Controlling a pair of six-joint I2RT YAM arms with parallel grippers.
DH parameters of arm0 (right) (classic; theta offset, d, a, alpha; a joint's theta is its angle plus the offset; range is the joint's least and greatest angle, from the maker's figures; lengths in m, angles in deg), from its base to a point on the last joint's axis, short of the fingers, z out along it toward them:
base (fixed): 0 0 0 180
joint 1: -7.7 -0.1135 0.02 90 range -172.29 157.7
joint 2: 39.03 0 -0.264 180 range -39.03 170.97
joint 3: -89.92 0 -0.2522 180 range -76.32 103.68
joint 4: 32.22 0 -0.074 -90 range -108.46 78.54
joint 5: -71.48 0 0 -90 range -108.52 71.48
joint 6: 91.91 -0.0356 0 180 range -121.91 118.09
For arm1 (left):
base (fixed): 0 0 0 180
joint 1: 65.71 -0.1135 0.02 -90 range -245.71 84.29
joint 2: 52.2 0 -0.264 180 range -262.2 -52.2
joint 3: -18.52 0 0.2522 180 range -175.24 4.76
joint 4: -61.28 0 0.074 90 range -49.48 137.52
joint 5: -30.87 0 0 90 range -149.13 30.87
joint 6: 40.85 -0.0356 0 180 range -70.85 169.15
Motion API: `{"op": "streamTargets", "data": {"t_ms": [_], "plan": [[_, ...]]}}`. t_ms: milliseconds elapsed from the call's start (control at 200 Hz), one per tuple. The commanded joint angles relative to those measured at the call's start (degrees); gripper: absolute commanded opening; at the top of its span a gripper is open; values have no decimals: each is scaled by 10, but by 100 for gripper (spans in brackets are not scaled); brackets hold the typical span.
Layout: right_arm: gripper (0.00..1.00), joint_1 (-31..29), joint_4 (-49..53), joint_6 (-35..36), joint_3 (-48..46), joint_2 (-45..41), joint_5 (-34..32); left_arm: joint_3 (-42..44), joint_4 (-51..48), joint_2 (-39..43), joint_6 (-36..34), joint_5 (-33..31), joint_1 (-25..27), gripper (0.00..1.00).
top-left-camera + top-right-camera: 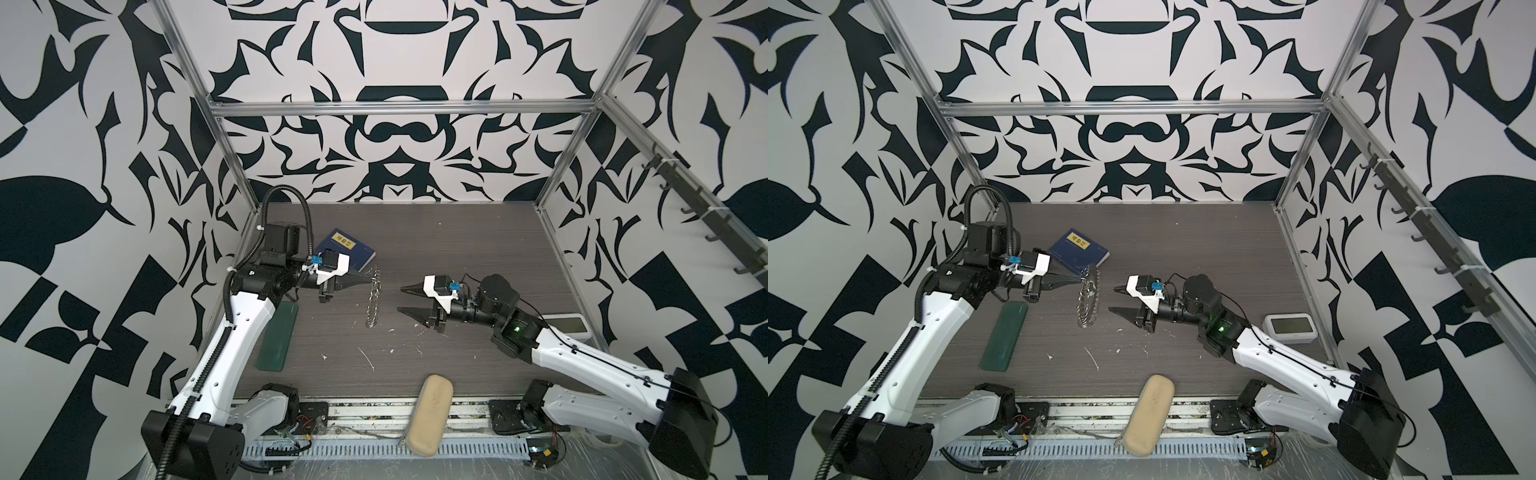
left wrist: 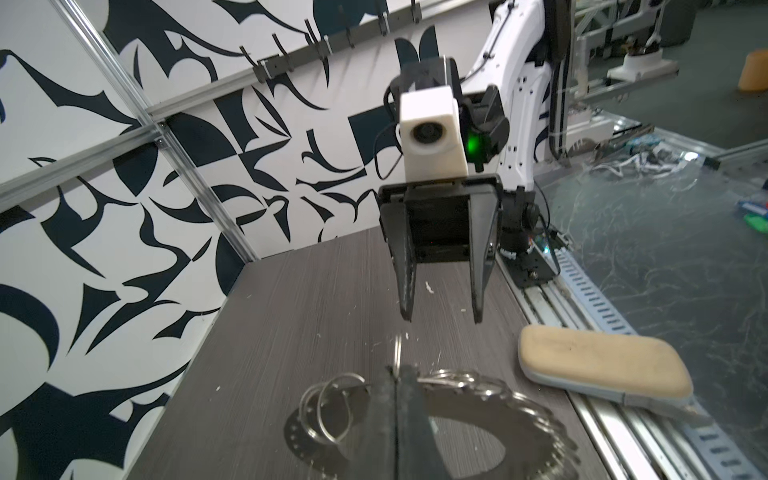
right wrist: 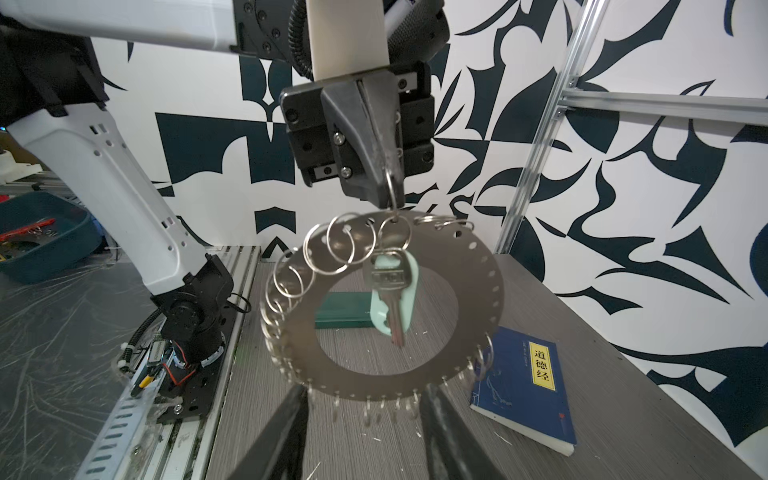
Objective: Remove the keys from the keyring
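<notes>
The keyring [image 3: 473, 291], a flat grey metal ring edged with small wire split rings, hangs upright above the table. My left gripper [image 3: 390, 195] is shut on one split ring at its top. A silver key [image 3: 390, 280] with a mint-green tag [image 3: 411, 286] dangles from that spot across the centre hole. My right gripper [image 3: 365, 390] is open, its two fingers just short of the lower rim and touching nothing. In both top views the keyring [image 1: 374, 297] [image 1: 1088, 303] appears nearly edge-on between the left gripper [image 1: 368, 282] and the right gripper [image 1: 401, 298]; the key is too small to make out there.
A blue book [image 1: 345, 251] lies behind the left gripper. A dark green case [image 1: 277, 336] lies at the left, a beige case [image 1: 430, 409] over the front edge, and a white device [image 1: 567, 324] at the right edge. White specks dot the table.
</notes>
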Motion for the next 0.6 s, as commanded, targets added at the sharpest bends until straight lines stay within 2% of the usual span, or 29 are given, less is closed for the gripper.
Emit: {"op": "streamTargets", "data": {"t_ms": [0, 265, 595], "plan": [[47, 2, -14, 22, -5, -1, 2, 13, -70, 29, -109, -38, 8, 0], [48, 5, -14, 32, 4, 37, 62, 53, -63, 66, -105, -56, 27, 0], [49, 9, 10, 14, 51, 97, 149, 63, -86, 69, -113, -62, 40, 0]]}}
